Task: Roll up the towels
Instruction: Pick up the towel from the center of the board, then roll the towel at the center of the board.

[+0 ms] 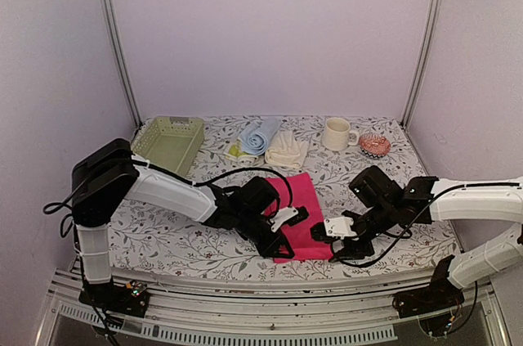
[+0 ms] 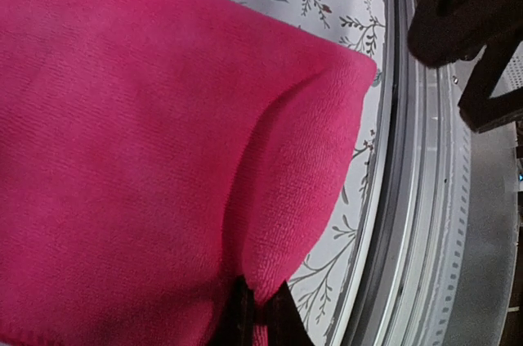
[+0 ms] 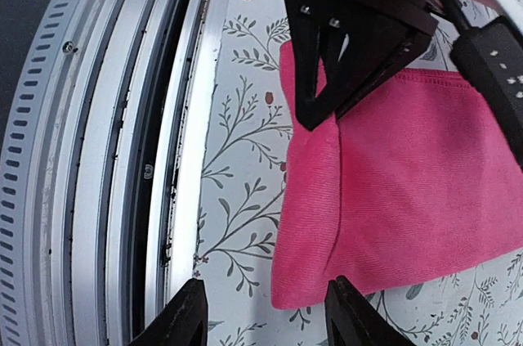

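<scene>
Pinching the pink towel (image 1: 299,201) at its near edge, left tool (image 2: 260,305) clamped; right tool (image 3: 265,301) parted

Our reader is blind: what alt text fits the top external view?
The left arm's jaws are shut on the near edge of a hot pink towel on the floral table; the right arm's open jaws sit at its other near corner. Behind: blue towel, basket, mug.
</scene>
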Available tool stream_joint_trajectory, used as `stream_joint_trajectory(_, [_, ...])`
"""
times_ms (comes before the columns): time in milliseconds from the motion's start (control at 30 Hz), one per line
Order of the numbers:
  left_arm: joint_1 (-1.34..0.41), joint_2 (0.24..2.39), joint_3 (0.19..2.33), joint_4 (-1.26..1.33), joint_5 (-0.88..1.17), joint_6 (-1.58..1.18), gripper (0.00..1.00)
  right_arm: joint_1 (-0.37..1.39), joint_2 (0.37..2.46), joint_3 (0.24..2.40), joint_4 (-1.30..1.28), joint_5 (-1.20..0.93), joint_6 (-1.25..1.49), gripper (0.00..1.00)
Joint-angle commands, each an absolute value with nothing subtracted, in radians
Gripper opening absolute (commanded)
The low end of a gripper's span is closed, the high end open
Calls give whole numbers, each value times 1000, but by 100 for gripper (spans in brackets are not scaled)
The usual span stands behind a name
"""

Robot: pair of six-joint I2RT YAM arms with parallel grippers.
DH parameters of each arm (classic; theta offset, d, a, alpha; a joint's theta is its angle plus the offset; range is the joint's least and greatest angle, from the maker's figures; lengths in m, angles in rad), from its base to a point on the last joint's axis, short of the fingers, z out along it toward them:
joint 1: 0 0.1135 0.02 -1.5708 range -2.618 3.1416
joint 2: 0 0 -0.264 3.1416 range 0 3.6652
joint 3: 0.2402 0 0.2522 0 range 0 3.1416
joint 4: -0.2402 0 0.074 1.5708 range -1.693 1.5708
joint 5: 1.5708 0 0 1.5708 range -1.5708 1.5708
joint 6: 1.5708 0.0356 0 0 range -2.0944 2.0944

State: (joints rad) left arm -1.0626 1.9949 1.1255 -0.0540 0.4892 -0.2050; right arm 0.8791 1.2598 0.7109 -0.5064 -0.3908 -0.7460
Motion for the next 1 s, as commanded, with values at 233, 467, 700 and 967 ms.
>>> stream_joint_trajectory(233, [-1030,2066,1124,0,676,-339,0,1048,1382,682,-247,-190,-736,55])
stream_joint_trajectory(467, [-1018,2072,1125,0,689,-340,0,1089,1479,684,-193,-114,-730,55])
stream_joint_trajectory(700, [-1003,2071,1120,3,696,-340,0,1095,1538,696,-160,-26,-710,28])
stream_joint_trajectory(967, [-997,2014,1083,19,676,-320,12,1057,1545,743,-314,-266,-706,3])
